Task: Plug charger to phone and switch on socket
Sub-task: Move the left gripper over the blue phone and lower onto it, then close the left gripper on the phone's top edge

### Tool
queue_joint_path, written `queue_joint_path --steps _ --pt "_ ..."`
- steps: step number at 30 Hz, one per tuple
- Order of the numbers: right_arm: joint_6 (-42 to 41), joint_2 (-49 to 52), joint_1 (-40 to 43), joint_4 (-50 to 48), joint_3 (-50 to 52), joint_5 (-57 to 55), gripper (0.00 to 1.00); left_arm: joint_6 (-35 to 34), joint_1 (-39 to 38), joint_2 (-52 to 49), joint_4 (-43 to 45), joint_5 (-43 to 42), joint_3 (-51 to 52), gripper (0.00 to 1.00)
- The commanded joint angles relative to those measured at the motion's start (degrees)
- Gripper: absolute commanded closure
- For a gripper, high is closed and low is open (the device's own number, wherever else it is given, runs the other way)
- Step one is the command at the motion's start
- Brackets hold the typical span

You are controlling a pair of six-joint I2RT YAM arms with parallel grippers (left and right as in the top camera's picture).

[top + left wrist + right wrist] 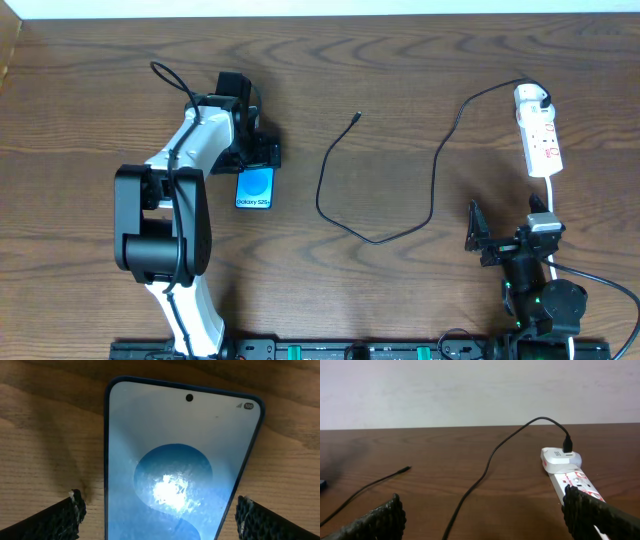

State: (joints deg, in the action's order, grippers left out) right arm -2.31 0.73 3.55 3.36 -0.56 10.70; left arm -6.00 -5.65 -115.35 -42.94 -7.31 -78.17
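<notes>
Toward the left edge of the bench, the released left end effector straddles the Galaxy S25 phone; the right end effector is released too.

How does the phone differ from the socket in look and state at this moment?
The phone has a blue screen; the socket is white with red markings. The socket carries the charger's adapter; the phone has nothing plugged in. The left gripper straddles the phone; none is at the socket. Both lie flat on the table.
</notes>
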Motion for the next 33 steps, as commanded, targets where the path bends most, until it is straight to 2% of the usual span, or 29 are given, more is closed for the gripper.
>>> queue_joint_path --steps 1,26,28,33 --pt "-0.2 -0.1 -0.2 0.0 0.2 0.0 0.01 -0.3 -0.7 -0.8 0.3 0.7 0.7 0.02" --pt "-0.2 -0.1 -0.2 0.0 0.2 0.0 0.01 -0.3 -1.6 -5.5 0.0 2.0 1.2 0.01" --pt "-0.2 -0.1 -0.2 0.0 0.2 0.0 0.01 -0.3 -1.6 -5.5 -0.1 2.0 1.2 0.03" --pt "-0.2 -0.1 -0.2 0.0 0.2 0.0 0.01 -0.3 -1.6 -5.5 -0.2 2.0 1.2 0.19"
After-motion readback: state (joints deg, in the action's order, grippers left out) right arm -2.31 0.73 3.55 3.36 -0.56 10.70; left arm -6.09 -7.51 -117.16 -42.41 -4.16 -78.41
